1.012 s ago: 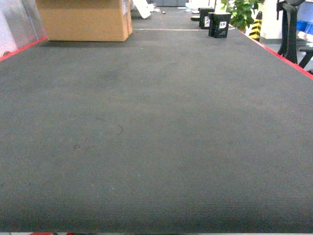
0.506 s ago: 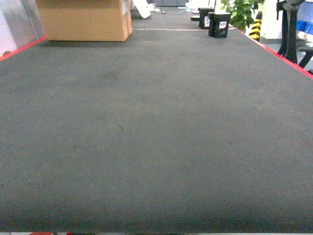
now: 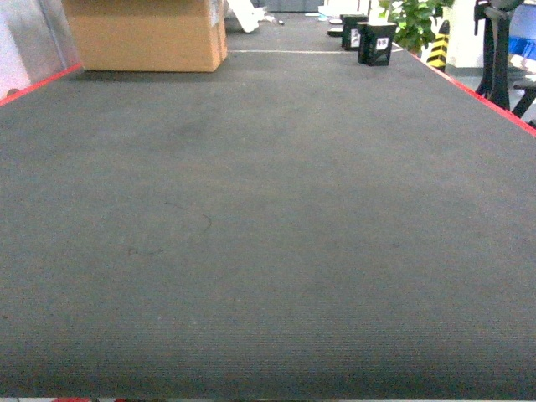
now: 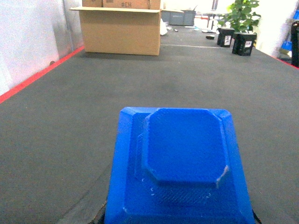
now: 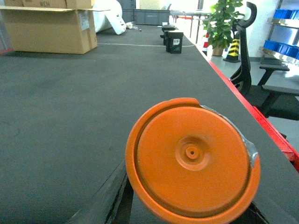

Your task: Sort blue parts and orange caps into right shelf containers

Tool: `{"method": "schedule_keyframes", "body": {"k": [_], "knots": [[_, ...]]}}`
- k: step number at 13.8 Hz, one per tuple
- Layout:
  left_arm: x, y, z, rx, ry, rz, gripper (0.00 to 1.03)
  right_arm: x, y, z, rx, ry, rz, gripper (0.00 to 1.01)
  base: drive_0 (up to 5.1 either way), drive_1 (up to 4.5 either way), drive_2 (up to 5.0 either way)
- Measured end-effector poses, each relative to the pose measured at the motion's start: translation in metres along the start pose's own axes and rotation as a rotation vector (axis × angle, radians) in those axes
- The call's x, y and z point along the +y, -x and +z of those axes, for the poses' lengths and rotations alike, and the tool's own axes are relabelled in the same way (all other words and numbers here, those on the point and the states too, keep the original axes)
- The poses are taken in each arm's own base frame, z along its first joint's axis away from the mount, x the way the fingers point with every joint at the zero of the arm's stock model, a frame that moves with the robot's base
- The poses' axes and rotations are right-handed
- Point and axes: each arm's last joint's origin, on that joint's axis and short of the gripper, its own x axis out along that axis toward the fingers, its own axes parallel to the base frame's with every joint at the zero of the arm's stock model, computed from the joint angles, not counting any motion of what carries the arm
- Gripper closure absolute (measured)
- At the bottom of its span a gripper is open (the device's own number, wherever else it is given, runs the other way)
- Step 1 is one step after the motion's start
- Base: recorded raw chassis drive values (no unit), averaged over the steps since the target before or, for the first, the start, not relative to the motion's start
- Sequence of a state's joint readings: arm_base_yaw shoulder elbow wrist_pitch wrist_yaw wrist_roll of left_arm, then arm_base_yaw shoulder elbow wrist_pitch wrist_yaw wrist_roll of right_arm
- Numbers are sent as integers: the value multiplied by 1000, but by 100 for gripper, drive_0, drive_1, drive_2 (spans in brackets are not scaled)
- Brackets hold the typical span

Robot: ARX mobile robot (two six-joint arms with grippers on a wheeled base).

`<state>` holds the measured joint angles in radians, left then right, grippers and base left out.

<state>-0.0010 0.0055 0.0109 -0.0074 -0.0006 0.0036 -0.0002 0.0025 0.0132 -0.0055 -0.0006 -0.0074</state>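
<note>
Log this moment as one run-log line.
left: blue part before camera | right: orange cap before camera | jaws hidden | head: grey mat

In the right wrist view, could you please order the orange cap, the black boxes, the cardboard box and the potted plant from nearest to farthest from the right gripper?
1. The orange cap: at the camera, bottom centre, apparently in the jaws, which are hidden.
2. The cardboard box at far left and the black boxes at far centre: too close to call.
3. The potted plant: farthest, off the table's right edge.

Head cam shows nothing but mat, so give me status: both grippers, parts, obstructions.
Left holds blue part, right holds orange cap; fingers hidden. Shelf containers in view. Cardboard box far left, path ahead open.
</note>
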Motion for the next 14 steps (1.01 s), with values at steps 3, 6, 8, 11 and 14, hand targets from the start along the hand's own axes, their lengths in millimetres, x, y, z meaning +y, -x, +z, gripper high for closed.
{"method": "schedule_keyframes", "body": {"k": [3,6,8,11,14], "knots": [[0,0,0,0,0,0,60,0,0,0,1,0,0,57,0,0,0],[0,0,0,0,0,0,60,0,0,0,1,0,0,57,0,0,0],[0,0,0,0,0,2,60,0,0,0,1,0,0,57,-210,-210,-210],[0,0,0,0,0,1,60,0,0,0,1,0,0,57,-215,-215,-215],[0,0,0,0,0,1,60,0,0,0,1,0,0,57,-215,-215,-215]]}}
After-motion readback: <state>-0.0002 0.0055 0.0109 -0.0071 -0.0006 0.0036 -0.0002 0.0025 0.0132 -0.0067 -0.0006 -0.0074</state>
